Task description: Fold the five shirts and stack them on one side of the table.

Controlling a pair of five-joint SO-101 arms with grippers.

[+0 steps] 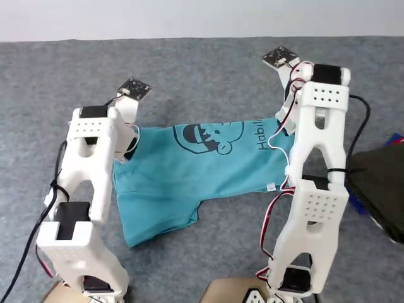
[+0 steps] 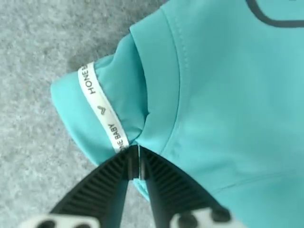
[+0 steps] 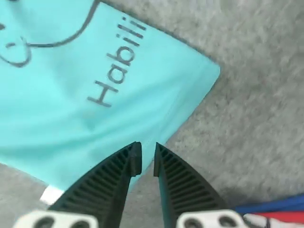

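A teal shirt (image 1: pixel 189 173) with a dark print lies spread on the grey table between the two arms. My left gripper (image 2: pixel 138 159) is shut and empty over the teal shirt (image 2: pixel 213 95) at its neck edge, right beside a white printed tape (image 2: pixel 102 111). In the high view the left gripper (image 1: pixel 129 144) sits at the shirt's left side. My right gripper (image 3: pixel 145 154) hovers over the shirt's bottom hem (image 3: pixel 190 102), jaws a narrow gap apart, with the fabric flat beneath. The right gripper (image 1: pixel 284 136) is at the shirt's right end.
A dark folded garment (image 1: pixel 377 180) lies at the table's right edge, with a blue and red piece (image 1: pixel 396 139) beside it and the same blue and red cloth (image 3: pixel 275 209) near my right gripper. Grey carpet-like table (image 1: pixel 208 69) stretches behind the shirt.
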